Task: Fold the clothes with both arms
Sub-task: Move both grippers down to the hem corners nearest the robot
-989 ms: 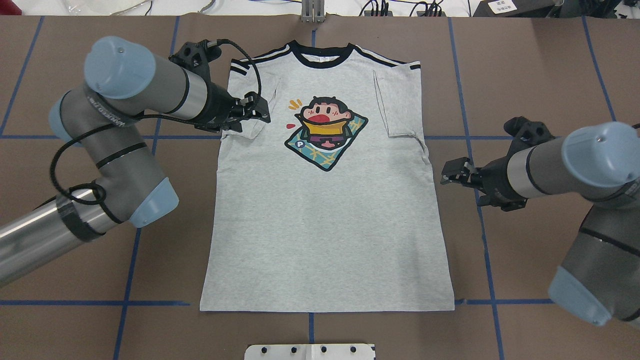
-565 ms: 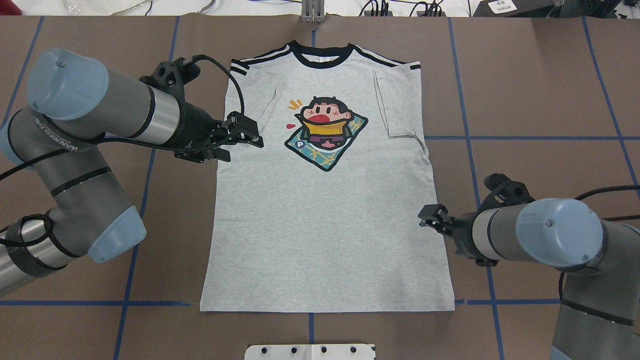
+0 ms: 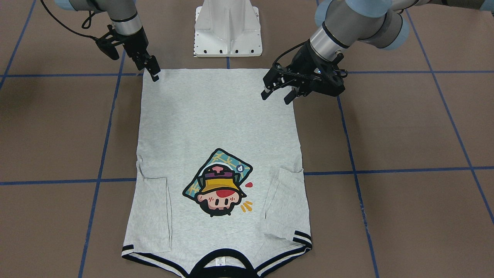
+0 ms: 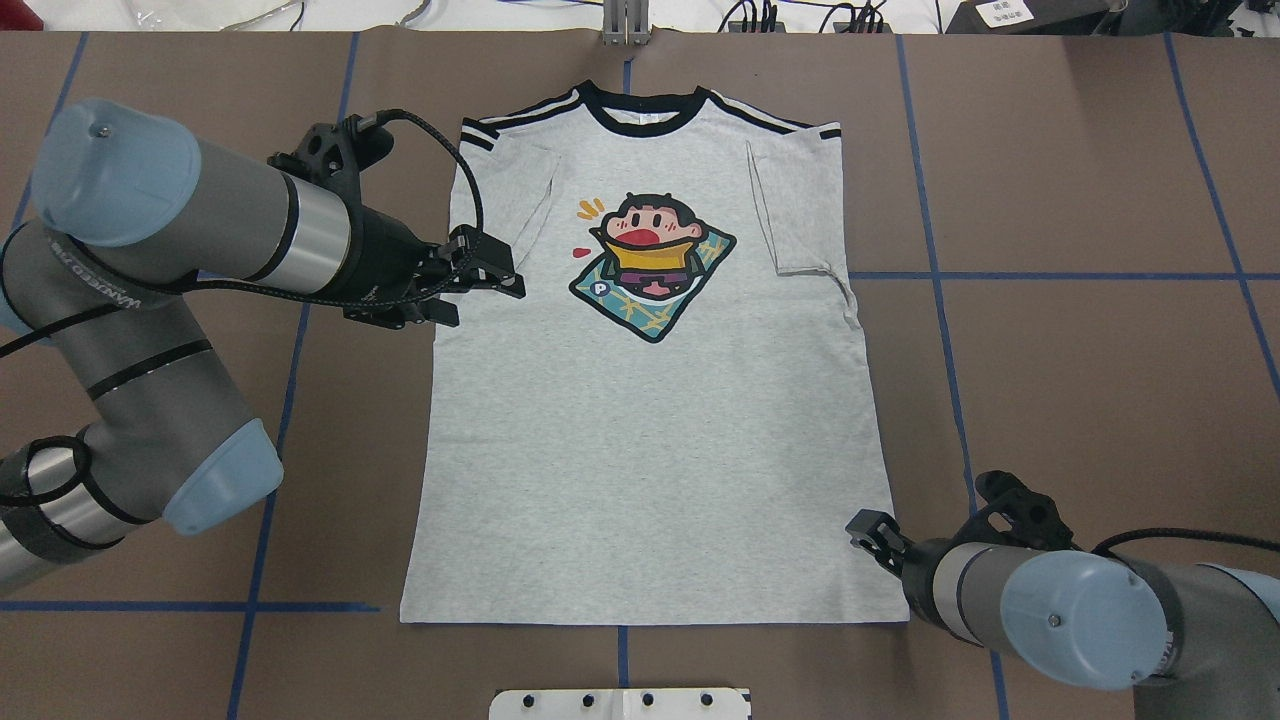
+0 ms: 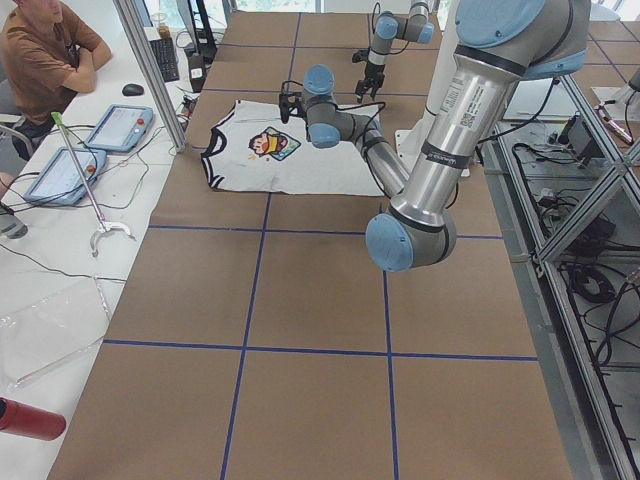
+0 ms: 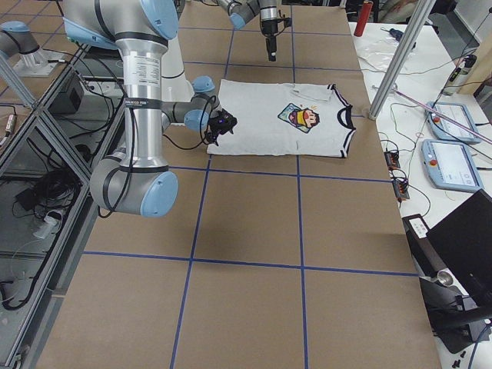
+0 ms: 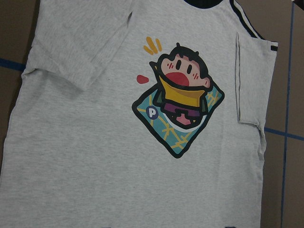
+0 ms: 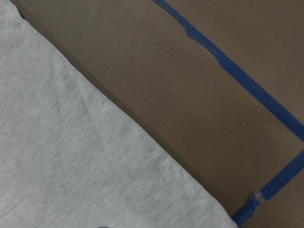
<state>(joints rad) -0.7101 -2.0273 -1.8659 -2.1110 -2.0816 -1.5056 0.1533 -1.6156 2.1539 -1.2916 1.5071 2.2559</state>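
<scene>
The grey T-shirt lies flat and face up on the brown table, collar at the far side, both short sleeves folded in over the chest. My left gripper hovers open above the shirt's left edge, just below the folded left sleeve; it also shows in the front view. The left wrist view looks down on the cartoon print. My right gripper is low at the shirt's near right hem corner, jaws apart, nothing held. The right wrist view holds only the shirt's edge and bare table.
The white pedestal base stands just behind the hem. Blue tape lines grid the brown table. Beyond the far edge is a bench with tablets, cables and a seated person. A red bottle lies on that bench.
The right arm has swept along the shirt's right side toward the robot, down to the hem corner. The left gripper drew back off the folded sleeve, then nearly stopped.
</scene>
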